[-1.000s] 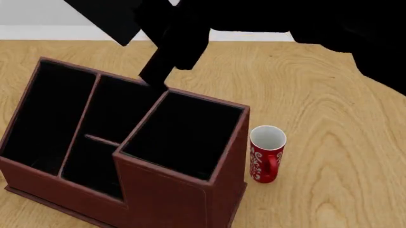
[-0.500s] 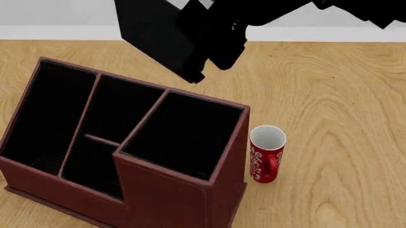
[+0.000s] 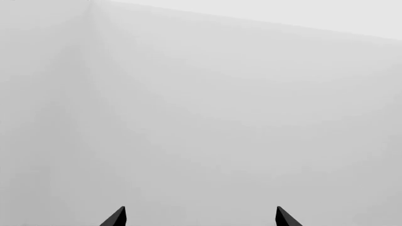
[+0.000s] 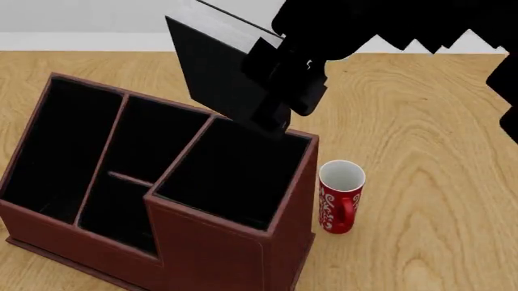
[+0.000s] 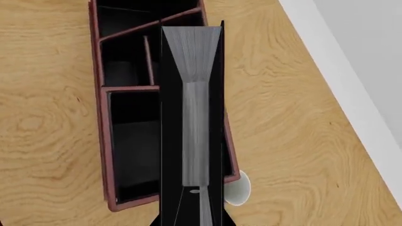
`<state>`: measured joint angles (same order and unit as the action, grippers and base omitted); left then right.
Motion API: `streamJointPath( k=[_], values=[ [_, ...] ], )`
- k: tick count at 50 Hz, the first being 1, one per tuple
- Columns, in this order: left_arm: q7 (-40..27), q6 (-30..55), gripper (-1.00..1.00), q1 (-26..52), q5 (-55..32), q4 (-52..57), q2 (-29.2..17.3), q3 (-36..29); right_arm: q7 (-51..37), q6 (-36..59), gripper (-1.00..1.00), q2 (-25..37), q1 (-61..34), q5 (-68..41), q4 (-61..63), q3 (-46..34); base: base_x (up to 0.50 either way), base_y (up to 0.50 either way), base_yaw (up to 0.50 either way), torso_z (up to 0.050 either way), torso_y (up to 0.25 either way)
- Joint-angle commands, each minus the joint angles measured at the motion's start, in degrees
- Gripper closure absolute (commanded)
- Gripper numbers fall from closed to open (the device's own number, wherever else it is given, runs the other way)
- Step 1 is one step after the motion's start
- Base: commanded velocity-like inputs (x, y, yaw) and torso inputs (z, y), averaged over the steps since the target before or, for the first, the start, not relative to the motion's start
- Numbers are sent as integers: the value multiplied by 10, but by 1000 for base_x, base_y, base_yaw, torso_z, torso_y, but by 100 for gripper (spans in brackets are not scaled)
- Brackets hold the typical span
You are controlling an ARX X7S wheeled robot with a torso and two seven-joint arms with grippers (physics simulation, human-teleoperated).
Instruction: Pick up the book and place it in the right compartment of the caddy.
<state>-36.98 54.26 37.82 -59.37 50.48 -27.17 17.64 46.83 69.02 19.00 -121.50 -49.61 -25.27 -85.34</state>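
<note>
A thick black book (image 4: 212,71) with white page edges hangs tilted in the air, its lower corner just over the back rim of the right compartment (image 4: 235,173) of the reddish-brown caddy (image 4: 235,257). My right gripper (image 4: 282,91) is shut on the book's right side. The right wrist view looks down the book's page edges (image 5: 195,117) between its black covers, with my right gripper (image 5: 191,221) on either side, and the caddy (image 5: 103,141) and its right compartment (image 5: 129,150) below. My left gripper (image 3: 199,217) is open, facing only a blank grey wall.
A red mug (image 4: 340,197) with white patterning stands on the wooden table (image 4: 421,151) just right of the caddy; its rim (image 5: 238,188) shows beside the book. The caddy's narrow long section (image 4: 57,145) and two small middle sections lie left of the right compartment.
My right arm has carried the book to the right and downward, from the top left of the view to just above the right compartment's back rim.
</note>
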Motion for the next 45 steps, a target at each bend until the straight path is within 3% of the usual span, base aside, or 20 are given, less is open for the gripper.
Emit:
streamJointPath(
  k=[1,45],
  values=[
    [0,-5,-100,-3,3,-1,-2,-3,4,-27,100,-9,19,27,1,-8,0,0,0,0,0],
    [11,-34,-100,-30,29,-15,-9,-11,10,-116,100,-44,124,61,-51,-35,0,0,0,0,1]
  ],
)
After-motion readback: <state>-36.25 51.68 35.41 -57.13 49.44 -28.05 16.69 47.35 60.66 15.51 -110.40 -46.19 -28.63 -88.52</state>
